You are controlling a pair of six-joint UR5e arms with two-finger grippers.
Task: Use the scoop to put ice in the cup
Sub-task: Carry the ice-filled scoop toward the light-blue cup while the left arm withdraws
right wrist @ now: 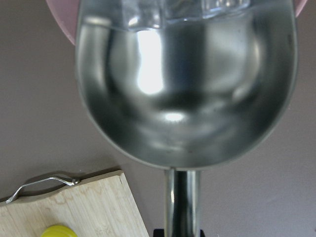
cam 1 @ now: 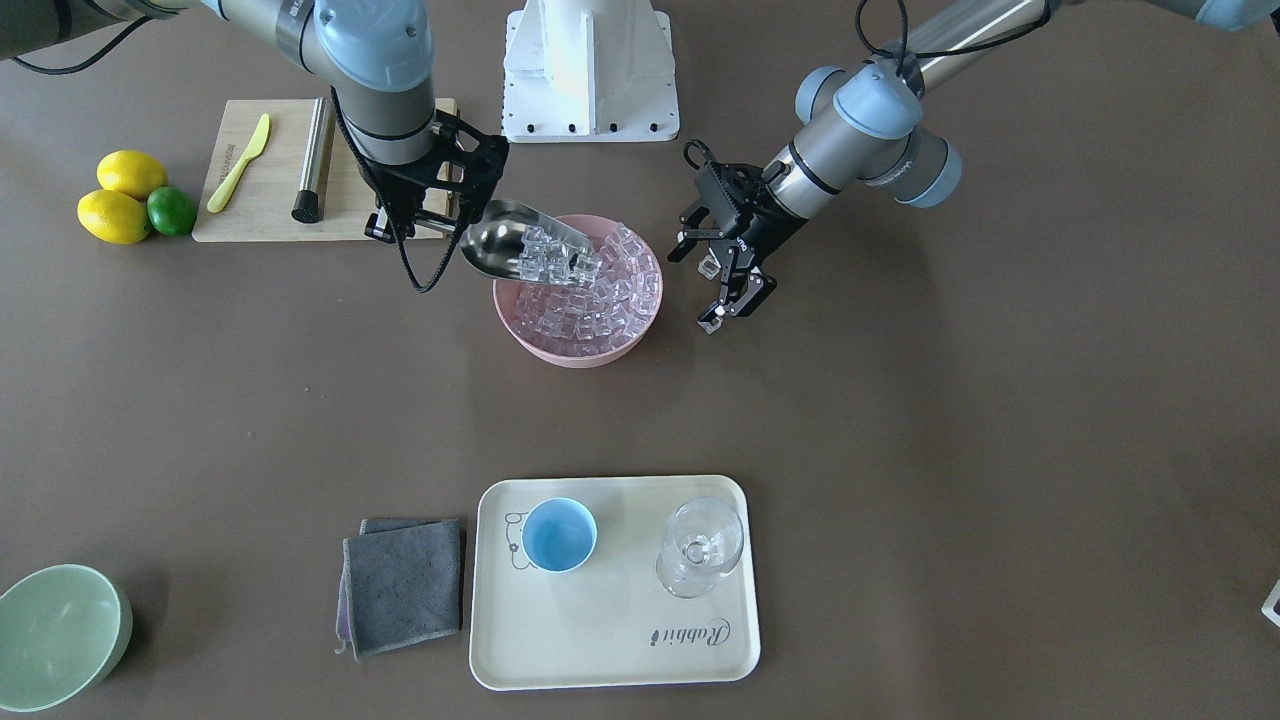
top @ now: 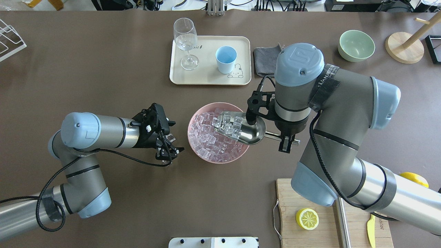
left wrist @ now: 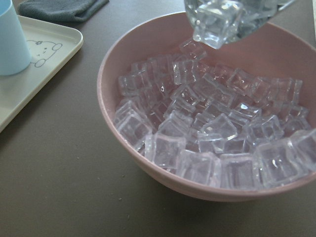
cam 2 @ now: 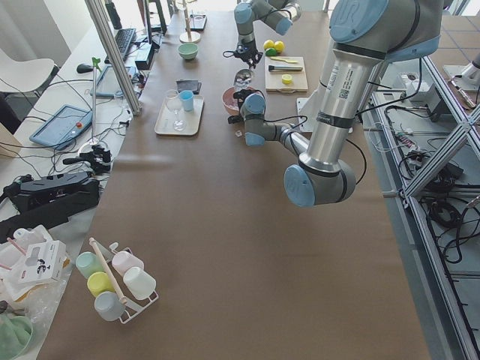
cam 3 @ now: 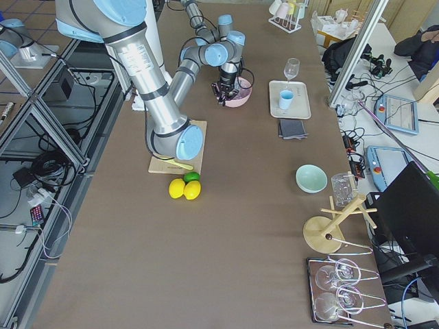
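Note:
My right gripper [cam 1: 415,215] [top: 284,138] is shut on the thin handle of the steel scoop [cam 1: 505,238] [top: 248,132] [right wrist: 187,98]. The scoop hangs tilted over the pink bowl [cam 1: 512,322] [top: 193,146] [left wrist: 106,98] with several ice cubes [cam 1: 555,260] [top: 227,124] [left wrist: 217,22] at its mouth. The bowl holds many more ice cubes [cam 1: 600,300] [left wrist: 207,128]. My left gripper [cam 1: 697,288] [top: 175,136] is open beside the bowl, with two loose ice cubes on the table beneath it. The light-blue cup [cam 1: 559,535] [top: 226,59] [left wrist: 10,39] stands empty on the tray.
The cream tray [cam 1: 620,640] [top: 206,77] also carries a clear stemmed glass [cam 1: 700,548]. A grey cloth [cam 1: 400,585] lies beside it and a pale green bowl [cam 1: 55,635] beyond. A cutting board [cam 1: 270,215] with a steel cylinder [cam 1: 313,160], lemons [cam 1: 120,195] and a lime sits behind the right arm.

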